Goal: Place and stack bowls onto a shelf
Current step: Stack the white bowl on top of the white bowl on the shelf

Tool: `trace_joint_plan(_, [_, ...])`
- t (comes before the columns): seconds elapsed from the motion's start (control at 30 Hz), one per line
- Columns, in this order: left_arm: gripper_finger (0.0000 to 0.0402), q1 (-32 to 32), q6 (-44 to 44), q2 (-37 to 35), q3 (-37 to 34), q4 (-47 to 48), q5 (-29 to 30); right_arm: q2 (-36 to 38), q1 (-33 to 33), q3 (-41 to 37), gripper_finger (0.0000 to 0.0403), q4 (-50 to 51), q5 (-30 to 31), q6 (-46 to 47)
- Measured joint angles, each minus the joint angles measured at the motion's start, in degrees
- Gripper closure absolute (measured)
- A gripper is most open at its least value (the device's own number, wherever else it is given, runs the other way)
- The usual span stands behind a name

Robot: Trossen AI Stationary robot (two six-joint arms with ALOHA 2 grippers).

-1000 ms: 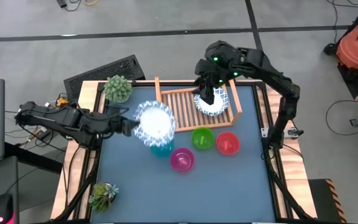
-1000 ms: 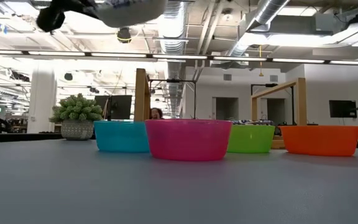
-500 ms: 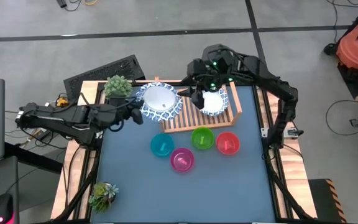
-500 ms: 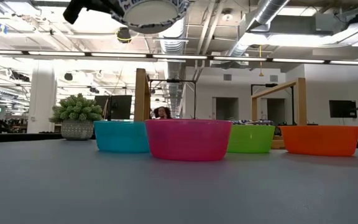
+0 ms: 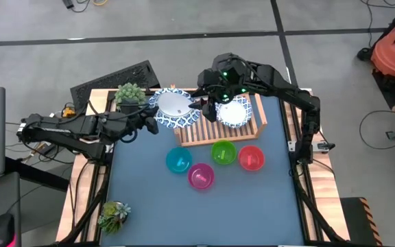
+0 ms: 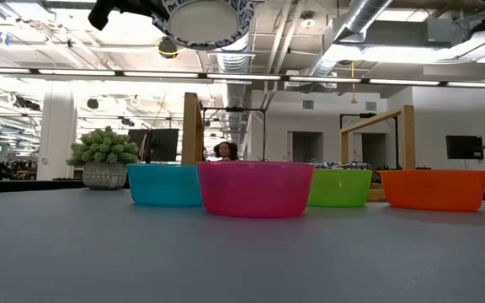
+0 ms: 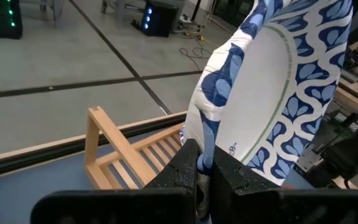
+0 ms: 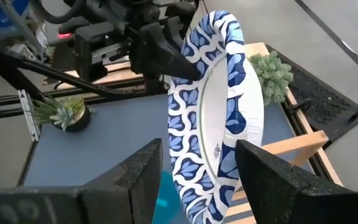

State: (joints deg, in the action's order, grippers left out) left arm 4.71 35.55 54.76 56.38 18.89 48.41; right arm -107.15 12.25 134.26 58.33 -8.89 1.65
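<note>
The left gripper [image 7: 202,167] is clamped on the rim of a white plate with a blue patterned rim [image 5: 175,108], its fingers pinched tight on the edge, holding it in the air over the left end of the wooden shelf [image 5: 214,134]. The right gripper [image 8: 194,169] has its fingers spread wide apart, one on each side of that same plate [image 8: 219,118]. Another patterned plate [image 5: 234,112] sits on the shelf. The teal [image 5: 178,161], magenta [image 5: 200,176], green [image 5: 223,151] and red [image 5: 251,157] bowls stand on the table near the shelf.
</note>
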Motion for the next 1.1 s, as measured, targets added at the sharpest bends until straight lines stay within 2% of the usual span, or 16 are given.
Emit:
trace_joint_plan(0.23, [0.0401,0.04,0.1,0.0,0.0,-0.42,-0.64,0.27,1.17,0.0,0.0175,-0.42,5.61,-0.18])
trace_joint_plan(0.87, [0.0401,0.09,0.19,0.0,-0.01,-0.49,0.32,0.11,1.05,0.17,0.0175,-1.07,6.08,-3.83])
trace_joint_plan(1.0, [0.0401,0.07,0.19,0.0,0.0,-0.43,0.71,0.04,1.42,-1.4,0.0187,0.21,6.06,-4.49])
trace_joint_plan(1.1, [0.0401,0.07,0.2,0.0,-0.02,-0.43,1.02,0.02,1.42,-2.04,0.0212,-0.19,6.08,-5.11])
